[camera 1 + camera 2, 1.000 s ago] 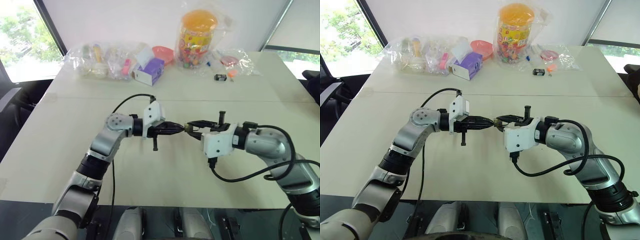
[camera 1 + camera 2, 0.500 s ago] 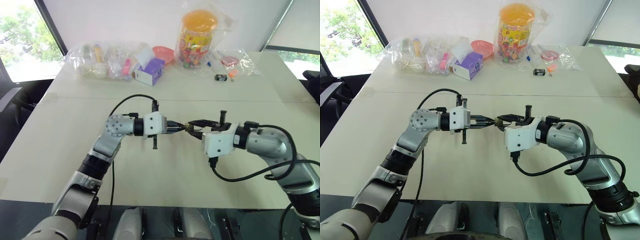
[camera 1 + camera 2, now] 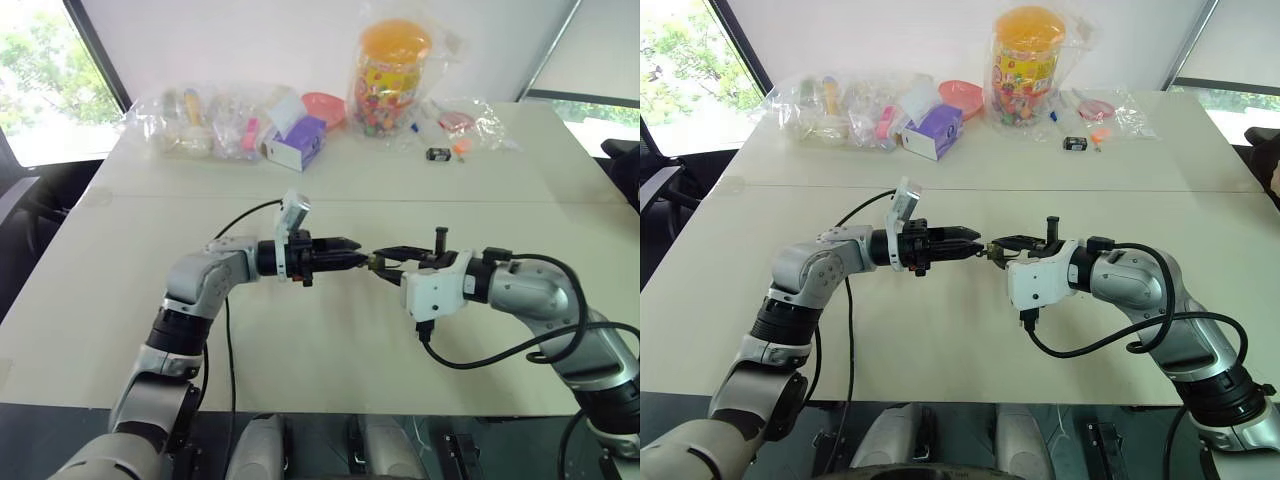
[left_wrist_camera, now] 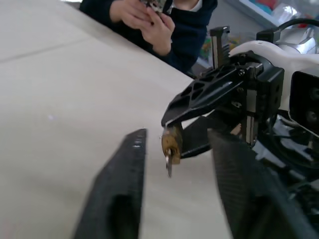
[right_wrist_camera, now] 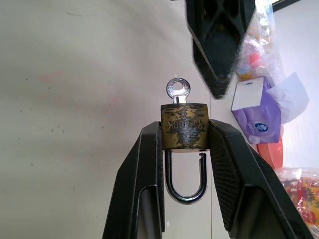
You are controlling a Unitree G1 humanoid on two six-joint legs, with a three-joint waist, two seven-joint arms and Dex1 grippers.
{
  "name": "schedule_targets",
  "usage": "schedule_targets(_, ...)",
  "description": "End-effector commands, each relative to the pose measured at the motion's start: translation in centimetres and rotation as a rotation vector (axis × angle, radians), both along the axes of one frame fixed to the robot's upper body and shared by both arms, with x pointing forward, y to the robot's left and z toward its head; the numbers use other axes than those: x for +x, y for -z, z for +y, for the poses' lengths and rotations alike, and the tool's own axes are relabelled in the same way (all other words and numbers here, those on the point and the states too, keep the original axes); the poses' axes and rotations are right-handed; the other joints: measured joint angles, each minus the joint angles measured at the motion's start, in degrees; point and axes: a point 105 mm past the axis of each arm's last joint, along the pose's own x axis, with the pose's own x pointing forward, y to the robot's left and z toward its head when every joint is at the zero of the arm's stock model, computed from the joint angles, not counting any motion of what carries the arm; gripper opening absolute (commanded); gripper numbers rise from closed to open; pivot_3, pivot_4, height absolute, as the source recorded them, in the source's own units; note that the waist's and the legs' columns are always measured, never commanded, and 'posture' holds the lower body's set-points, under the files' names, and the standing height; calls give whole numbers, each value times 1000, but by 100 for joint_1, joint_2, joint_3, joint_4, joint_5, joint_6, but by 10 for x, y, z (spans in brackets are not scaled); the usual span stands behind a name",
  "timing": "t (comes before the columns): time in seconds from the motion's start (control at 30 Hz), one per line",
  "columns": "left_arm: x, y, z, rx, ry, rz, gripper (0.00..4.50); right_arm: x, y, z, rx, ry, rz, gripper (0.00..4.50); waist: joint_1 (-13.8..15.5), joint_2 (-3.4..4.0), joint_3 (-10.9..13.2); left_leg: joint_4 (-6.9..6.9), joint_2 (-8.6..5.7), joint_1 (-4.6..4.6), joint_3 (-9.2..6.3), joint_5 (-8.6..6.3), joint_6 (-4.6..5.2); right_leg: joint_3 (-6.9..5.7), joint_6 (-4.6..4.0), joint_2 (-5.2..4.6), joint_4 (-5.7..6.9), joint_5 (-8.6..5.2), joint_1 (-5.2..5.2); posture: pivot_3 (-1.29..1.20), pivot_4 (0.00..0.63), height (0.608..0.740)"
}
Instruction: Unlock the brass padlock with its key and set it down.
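Pinching the brass padlock [image 5: 184, 126] between its two jaws, the right gripper [image 3: 385, 257] holds it up off the tabletop [image 3: 120, 300]. One end of the shackle has popped out of the body, and the key [image 5: 178, 91] sticks out of the padlock's far end. Just beside the padlock, the left gripper [image 3: 973, 245] has its jaws spread apart with nothing in them, not touching the key. Well beyond the padlock, a candy jar [image 3: 395, 66] and bagged stuff sit at the tabletop's far edge.

Mottled brass padlock [image 5: 184, 126]; silvery key [image 5: 178, 91]; black claw fingers [image 5: 141, 184].
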Motion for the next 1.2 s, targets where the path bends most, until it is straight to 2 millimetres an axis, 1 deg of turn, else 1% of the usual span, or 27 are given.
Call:
schedule_targets(0.03,-3,-12,-3,-28,12,-25,3488,-3,-11,3,9,-19,-48,695,10,0,0,0,0,0,0,0,0,0,0,0,0,0,0,0,150,735)
schedule_targets(0.2,1,-1,-11,10,-22,-43,3488,-4,-12,4,12,-19,-51,695,25,0,0,0,-2,0,0,0,-1,1,0,-2,-1,0,0,0,150,735)
schedule_targets(0.33,9,4,-15,31,-69,-52,3488,-4,-13,3,9,-15,-55,695,36,0,0,0,-3,0,1,1,-2,1,0,-3,-1,0,0,0,150,735)
schedule_targets(0.67,14,7,-21,16,-92,-40,3488,-3,-15,3,14,-6,-63,695,37,0,0,0,-3,0,1,1,-1,1,0,-2,-1,0,0,0,150,735)
schedule_targets(0.77,12,8,-22,19,-80,-41,2769,-3,-15,4,16,-6,-64,695,37,0,0,0,-3,0,1,1,-1,1,0,-2,-1,0,0,0,150,735)
schedule_targets(0.87,11,9,-23,22,-67,-35,1220,-3,-15,4,17,-5,-67,695,37,0,0,0,-3,0,1,1,-1,1,0,-2,-1,0,0,0,150,735)
schedule_targets(0.93,11,10,-23,25,-64,-34,366,-3,-16,4,17,-5,-67,695,37,0,0,0,-3,0,1,1,-1,1,0,-2,-1,0,0,0,150,735)
schedule_targets(0.97,10,10,-23,24,-59,-29,35,-3,-16,5,18,-5,-68,695,36,0,0,0,-3,0,1,1,-1,1,0,-2,-1,0,0,0,150,735)
schedule_targets(1.2,6,12,-26,21,-28,-6,35,-2,-18,6,18,-10,-72,695,35,0,0,0,-3,0,1,1,-1,1,0,-2,-1,0,0,0,150,735)
